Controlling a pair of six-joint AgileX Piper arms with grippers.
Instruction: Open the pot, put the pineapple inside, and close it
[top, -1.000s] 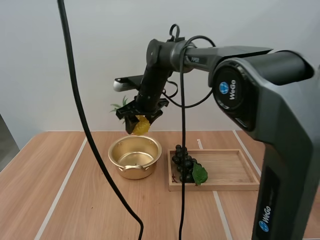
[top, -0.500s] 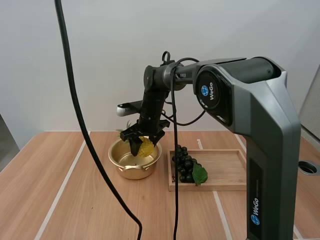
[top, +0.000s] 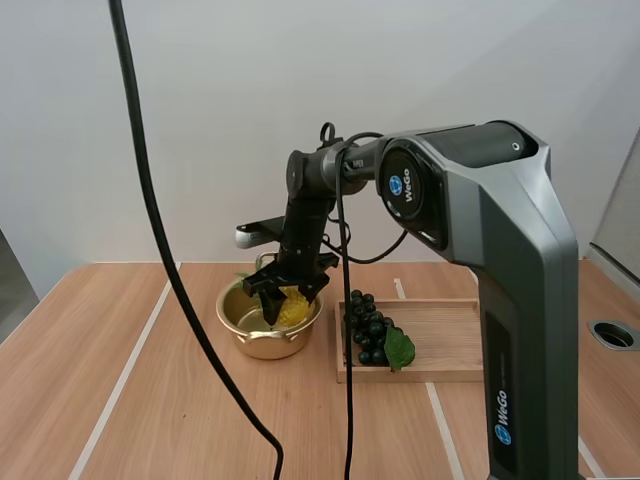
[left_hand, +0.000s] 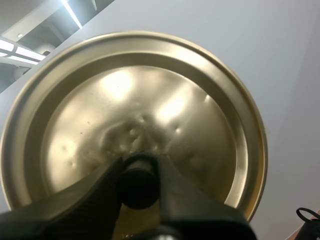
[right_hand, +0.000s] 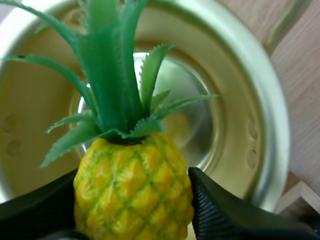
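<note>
You have a light brown wood-grain counter (top: 150, 400) in front of you, crossed from near edge to far edge by thin pale stripes (top: 125, 380). Right of its middle lies a shallow rectangular wooden tray (top: 460, 340), flat on the counter with its long side running across your view. A bunch of dark, almost black grapes (top: 368, 325) sits in the tray's left end, against its left wall. A single green leaf (top: 400, 348) lies at the near right side of the bunch, touching it. The rest of the tray's floor is bare wood. Far to your right, well apart from the tray, a round grey-rimmed hole (top: 614, 333) is set into the counter.
</note>
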